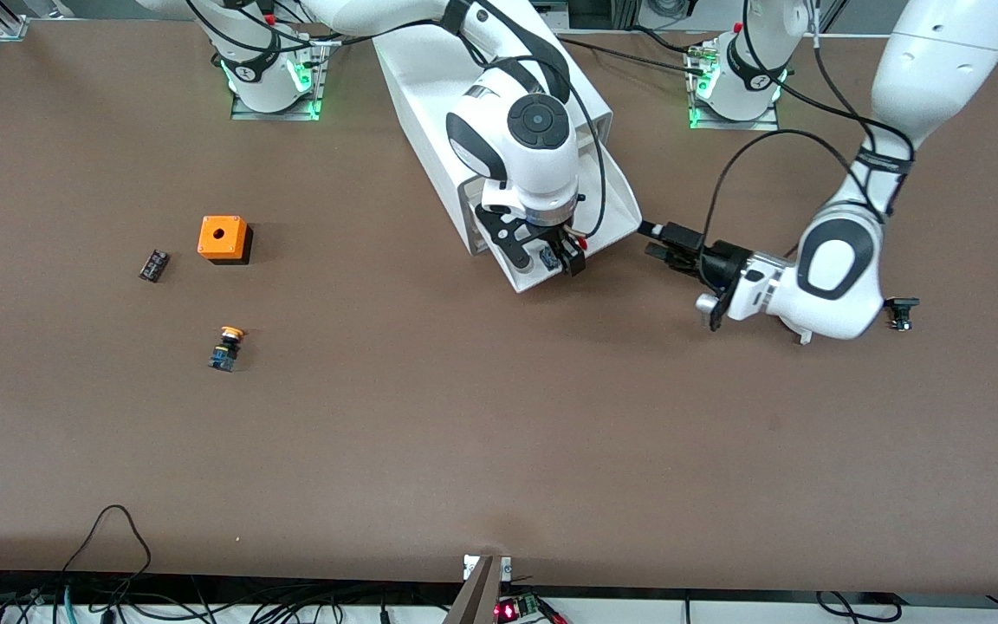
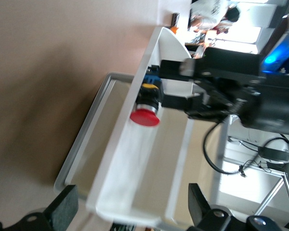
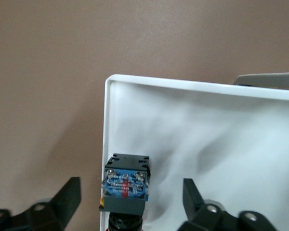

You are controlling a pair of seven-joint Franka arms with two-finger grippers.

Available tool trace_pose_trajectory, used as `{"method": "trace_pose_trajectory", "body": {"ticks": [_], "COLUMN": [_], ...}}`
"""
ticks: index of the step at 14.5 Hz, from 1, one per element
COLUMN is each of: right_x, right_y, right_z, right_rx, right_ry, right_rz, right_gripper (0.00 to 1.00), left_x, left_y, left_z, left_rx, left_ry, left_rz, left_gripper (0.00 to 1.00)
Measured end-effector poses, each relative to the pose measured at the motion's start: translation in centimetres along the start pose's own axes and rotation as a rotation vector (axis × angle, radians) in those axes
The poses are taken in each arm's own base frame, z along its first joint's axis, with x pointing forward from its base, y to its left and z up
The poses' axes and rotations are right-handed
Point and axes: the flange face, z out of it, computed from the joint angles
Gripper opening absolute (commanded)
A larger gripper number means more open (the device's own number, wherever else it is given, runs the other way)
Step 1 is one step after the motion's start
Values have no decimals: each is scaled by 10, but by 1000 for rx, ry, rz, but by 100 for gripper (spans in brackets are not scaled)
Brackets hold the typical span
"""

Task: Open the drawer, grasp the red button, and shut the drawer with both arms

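Yellow button (image 1: 225,348): nearest the front camera, lying on its side on the counter (image 1: 499,433) toward the right arm's end, blue body under a yellow cap.
Black part (image 1: 153,265): small flat piece on the counter, farther from the camera than the yellow button.
Orange box (image 1: 223,239): beside the black part, hole facing up.
Drawer (image 1: 542,276): pulled out of the cabinet (image 1: 499,113), its white tray showing; in the left wrist view the tray (image 2: 149,168) has a raised rim.
Button (image 2: 147,107): inside the drawer close to a side wall, red cap to one side, black and blue body; in the right wrist view its blue end (image 3: 126,185) lies between the tool's fingers.
Right tool (image 1: 561,260): down in the drawer, jaws apart on either side of the button; no contact with it can be made out.
Left tool (image 1: 662,243): well above the counter just beside the drawer, on the side toward the left arm's end, jaws open and holding nothing; its fingers (image 2: 62,208) frame the tray in the left wrist view.
Small black item (image 1: 901,310): on the counter toward the left arm's end, too small to make out.
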Motion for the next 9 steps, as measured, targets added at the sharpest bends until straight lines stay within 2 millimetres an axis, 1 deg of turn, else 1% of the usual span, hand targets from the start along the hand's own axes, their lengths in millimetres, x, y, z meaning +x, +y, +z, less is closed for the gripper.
{"method": "trace_pose_trajectory", "body": {"ticks": [1,3,4,7,9], "right_x": [1,1,1,2,6], "right_y": [0,0,0,-1,-3], "right_z": [0,1,1,0,-5], "right_rx": [0,0,2,6,16], "right_ry": [2,5,9,17,22], "right_rz": [0,-2,-4,-14,-19], "right_gripper": [47,12,0,0,0], "left_x": [-1,-2,-3,-5,-7], "left_y": [11,36,51,106,135], "left_z": [-16,-46,-60,-100,-118], "left_rx": [28,102,151,326,458], "left_ry": [-25,-71,-90,-111,-91], "left_rz": [-20,-76,-116,-233,-295], "left_gripper": [100,100,100,100,100]}}
